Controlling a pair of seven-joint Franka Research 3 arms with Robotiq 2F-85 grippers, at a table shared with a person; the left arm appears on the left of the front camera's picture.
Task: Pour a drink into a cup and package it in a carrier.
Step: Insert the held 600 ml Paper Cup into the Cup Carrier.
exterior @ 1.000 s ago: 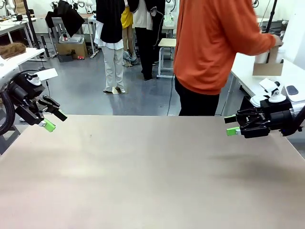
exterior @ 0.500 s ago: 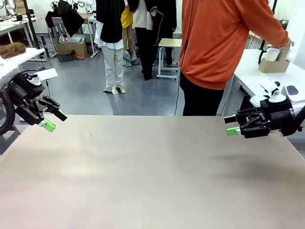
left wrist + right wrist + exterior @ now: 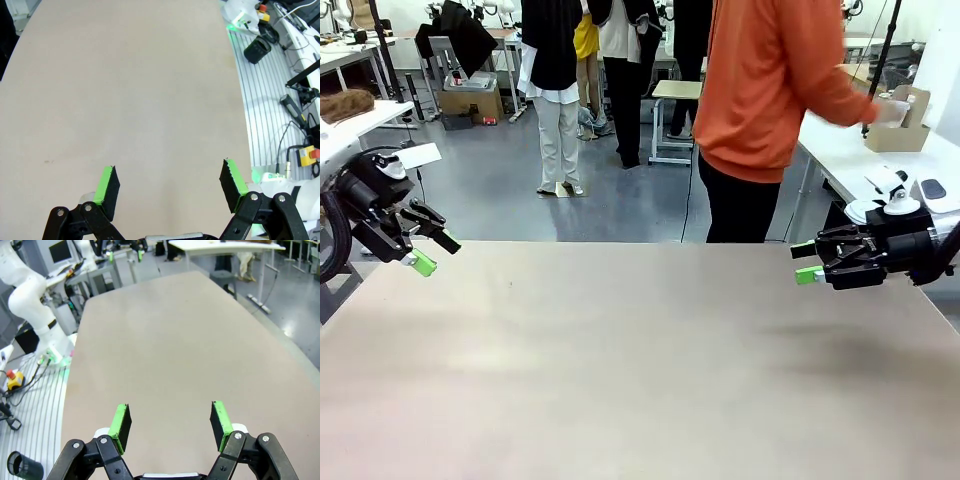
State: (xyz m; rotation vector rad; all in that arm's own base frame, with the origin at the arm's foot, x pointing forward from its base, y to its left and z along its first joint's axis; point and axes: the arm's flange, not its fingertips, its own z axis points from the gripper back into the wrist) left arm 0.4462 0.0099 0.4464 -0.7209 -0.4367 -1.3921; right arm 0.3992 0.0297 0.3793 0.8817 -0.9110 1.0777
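The brown cardboard carrier [image 3: 903, 130] stands on a white side table [image 3: 840, 150] at the far right, beyond my table. A person in an orange top [image 3: 770, 90] reaches toward it with one hand [image 3: 890, 110]. That hand covers the spot where a cup would show, so I cannot make out the cup. The jug with the drink is out of view. My left gripper [image 3: 435, 252] [image 3: 169, 180] hangs open at the table's far left edge with nothing between its fingers. At the far right edge my right gripper [image 3: 804, 262] [image 3: 170, 419] is open too, holding nothing.
The tan tabletop [image 3: 640, 350] stretches bare between both arms. Other people [image 3: 560, 90] stand farther back in the room, near a stool [image 3: 670, 95]. Cables and an emergency-stop box [image 3: 305, 155] lie on the ribbed strip beside the table.
The person has turned further right and the carrier is still on the side table. Both arms have stayed still.
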